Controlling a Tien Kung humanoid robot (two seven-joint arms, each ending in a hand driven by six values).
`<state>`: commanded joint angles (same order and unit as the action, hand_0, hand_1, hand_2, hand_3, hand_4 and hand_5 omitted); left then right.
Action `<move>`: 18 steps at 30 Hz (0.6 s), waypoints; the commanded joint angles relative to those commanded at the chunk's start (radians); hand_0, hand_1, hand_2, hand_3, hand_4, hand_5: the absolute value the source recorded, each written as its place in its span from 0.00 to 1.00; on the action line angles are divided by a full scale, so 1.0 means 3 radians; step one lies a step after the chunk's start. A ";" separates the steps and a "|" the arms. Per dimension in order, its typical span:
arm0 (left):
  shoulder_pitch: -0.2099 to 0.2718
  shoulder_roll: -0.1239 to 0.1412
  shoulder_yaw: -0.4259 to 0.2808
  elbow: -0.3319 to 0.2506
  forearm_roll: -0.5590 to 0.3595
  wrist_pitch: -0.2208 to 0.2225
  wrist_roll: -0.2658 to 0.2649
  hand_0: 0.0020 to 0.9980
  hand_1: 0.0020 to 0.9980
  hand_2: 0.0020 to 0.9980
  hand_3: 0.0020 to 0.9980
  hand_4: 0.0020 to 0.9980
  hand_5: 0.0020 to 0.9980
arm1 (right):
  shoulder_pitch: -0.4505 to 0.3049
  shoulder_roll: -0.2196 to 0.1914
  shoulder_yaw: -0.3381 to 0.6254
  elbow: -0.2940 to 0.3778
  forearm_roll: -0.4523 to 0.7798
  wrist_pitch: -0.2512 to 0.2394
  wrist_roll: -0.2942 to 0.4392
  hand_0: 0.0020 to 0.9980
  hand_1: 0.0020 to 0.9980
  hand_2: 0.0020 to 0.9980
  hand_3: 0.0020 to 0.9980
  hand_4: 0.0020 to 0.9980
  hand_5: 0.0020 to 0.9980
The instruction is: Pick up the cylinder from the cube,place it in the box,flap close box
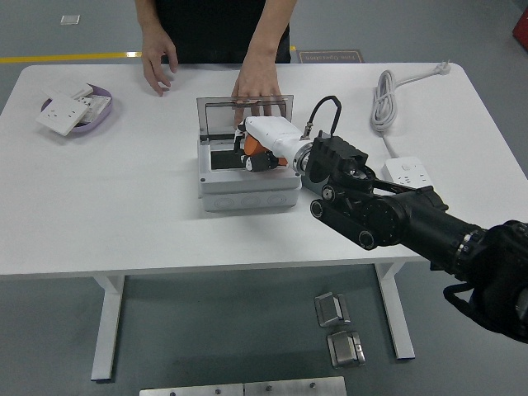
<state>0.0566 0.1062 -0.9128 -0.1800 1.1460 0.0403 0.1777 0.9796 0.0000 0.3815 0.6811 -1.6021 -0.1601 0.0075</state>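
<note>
**Operator:** Where is your right hand, and what has it got?

**Observer:** Your right hand point(257, 148) is over the open top of the grey box point(247, 186), with its white shell reaching in from the right side of the table point(124, 206). The fingers are curled around something small and orange, which looks like the cylinder point(252, 146). Only a bit of orange shows between the white shell and the dark fingertips, so you can't make out its full shape.

**Operator:** Is the cylinder inside the box?

**Observer:** It sits above the dark opening of the box, in the hand's grip. Whether it touches the bottom, you cannot tell from this view.

**Operator:** And the lid?

**Observer:** The clear flap point(243, 111) is folded open toward the far side, standing up at the box's far edge. A person at the far edge has one hand point(256, 82) behind it, fingers showing through the flap. Their other hand point(157, 66) rests on the table to the left, well apart from the box.

**Operator:** The cube?

**Observer:** A grey block point(307, 175) sits just beside the box on its right, mostly hidden under your black forearm.

**Operator:** Anything else on the table?

**Observer:** A purple dish point(97, 120) holding white wall switches at the far left, and a white power strip point(408, 173) with its coiled cord point(386, 95) on the right. Your left arm doesn't show.
</note>
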 joint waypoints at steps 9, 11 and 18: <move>-0.0010 -0.0005 0.0001 0.0000 0.0002 -0.0001 -0.0003 0.58 0.62 0.54 0.60 0.65 0.27 | -0.0001 0.0000 0.0044 -0.0010 -0.0024 0.0041 0.0050 0.78 0.71 0.69 0.71 0.48 0.16; -0.0012 -0.0004 0.0001 0.0000 0.0003 -0.0001 -0.0003 0.58 0.62 0.54 0.60 0.65 0.27 | -0.0002 0.0000 0.0047 -0.0012 -0.0030 0.0039 0.0051 0.78 0.71 0.69 0.71 0.48 0.16; -0.0020 -0.0004 0.0009 0.0000 0.0000 0.0000 -0.0005 0.58 0.62 0.54 0.60 0.65 0.26 | -0.0002 0.0000 0.0075 -0.0041 -0.0040 0.0025 0.0056 0.86 0.75 0.76 0.80 0.71 0.21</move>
<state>0.0506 0.1048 -0.9101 -0.1800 1.1459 0.0403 0.1763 0.9792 0.0000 0.4040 0.6687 -1.6140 -0.1525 0.0243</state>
